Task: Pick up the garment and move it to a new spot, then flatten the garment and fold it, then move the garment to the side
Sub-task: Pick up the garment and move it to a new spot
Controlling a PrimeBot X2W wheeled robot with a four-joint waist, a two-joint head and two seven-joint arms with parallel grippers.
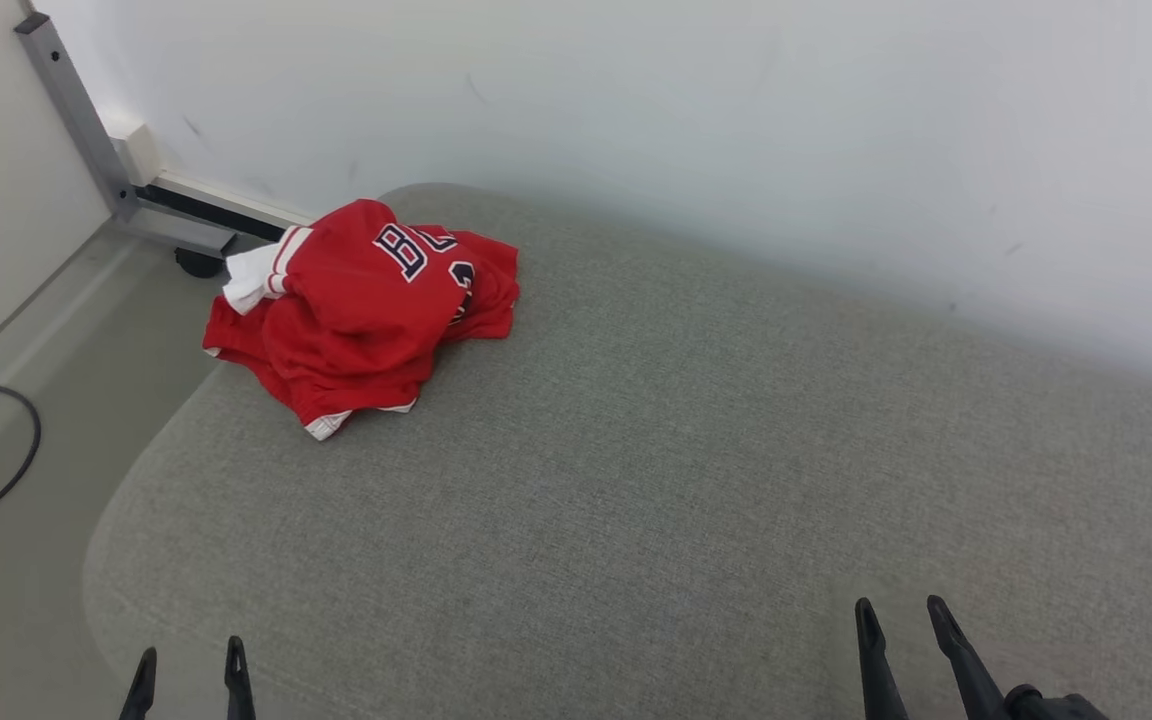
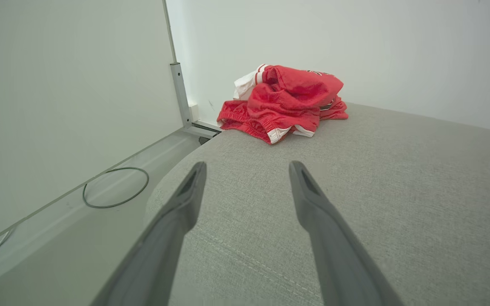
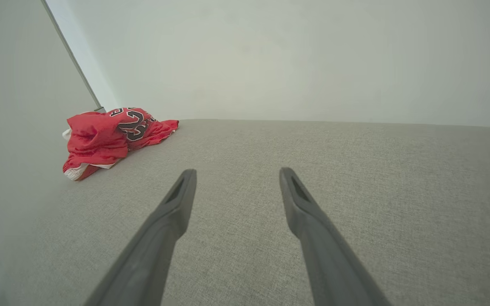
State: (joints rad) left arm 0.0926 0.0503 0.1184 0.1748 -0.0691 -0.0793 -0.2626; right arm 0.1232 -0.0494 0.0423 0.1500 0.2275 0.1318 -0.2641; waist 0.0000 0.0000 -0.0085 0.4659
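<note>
Grey upholstered surface [image 1: 696, 480] with rounded corners, set against a white wall [image 1: 736, 110]. Item: one red garment [image 1: 356, 310], white-trimmed with dark lettering, crumpled in a heap at the far-left corner, one edge at the rim. The heap seems slightly longer from 8 to 2 o'clock, though no true axis reads. Bearing in the head view: about 1 o'clock from the left gripper [image 1: 191, 650], about 10 o'clock from the right gripper [image 1: 901, 605]. Both are well apart from it; the left is nearer and likely better placed to reach. Both grippers: fingers spread wide, holding nothing.
</note>
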